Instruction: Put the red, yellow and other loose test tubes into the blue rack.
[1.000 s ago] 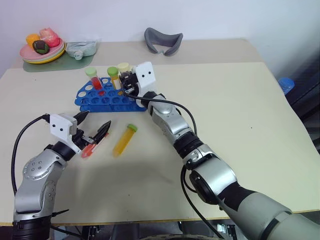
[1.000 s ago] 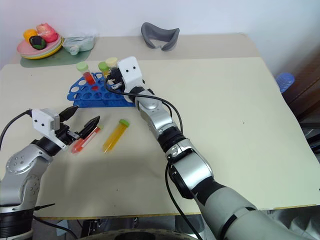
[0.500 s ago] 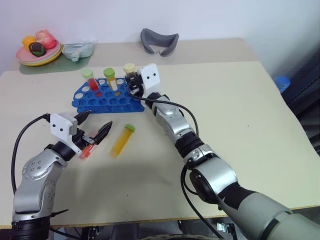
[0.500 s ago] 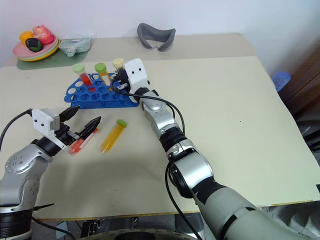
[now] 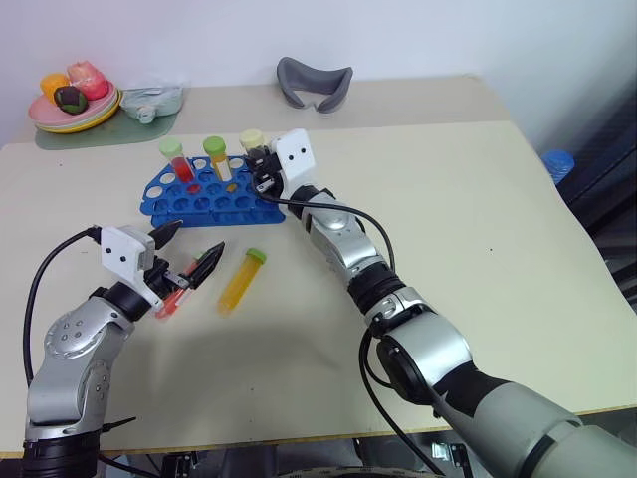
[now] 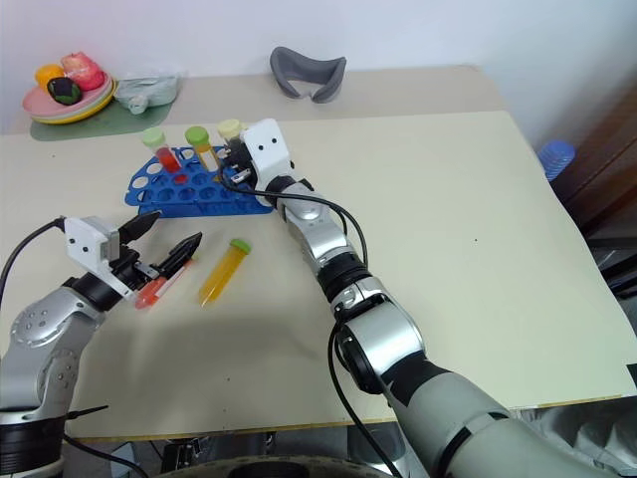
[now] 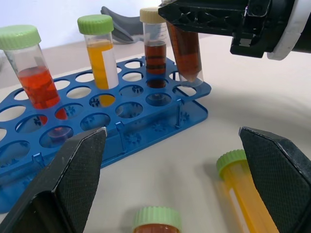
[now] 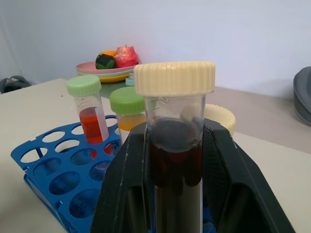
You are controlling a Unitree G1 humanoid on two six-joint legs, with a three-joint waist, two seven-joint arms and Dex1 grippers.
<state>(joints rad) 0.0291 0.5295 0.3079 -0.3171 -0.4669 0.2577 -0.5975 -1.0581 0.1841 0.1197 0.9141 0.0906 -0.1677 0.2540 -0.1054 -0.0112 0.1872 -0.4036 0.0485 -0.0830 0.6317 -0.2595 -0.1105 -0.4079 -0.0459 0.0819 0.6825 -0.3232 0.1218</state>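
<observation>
The blue rack (image 5: 199,210) holds a red tube (image 5: 175,161), a yellow tube (image 5: 217,157) and a dark tube with a pale-yellow cap (image 7: 155,46), all upright. My right gripper (image 5: 261,171) is shut on another dark maroon tube (image 8: 175,145), tilted, its tip at a hole on the rack's right end (image 7: 188,73). Whether the tip is inside the hole I cannot tell. A yellow-orange tube (image 5: 240,283) lies on the table in front of the rack. A loose red tube (image 5: 171,299) lies below my open left gripper (image 5: 199,237), not touched.
A plate of toy food (image 5: 72,108) and a pale bundle (image 5: 154,98) sit at the far left. A grey curved object (image 5: 314,82) lies at the far edge. A blue object (image 5: 555,164) shows beyond the table's right side.
The whole view has shifted a little. Relative to the rack, the right gripper still holds the dark tube at the right end, and the left gripper has stayed put.
</observation>
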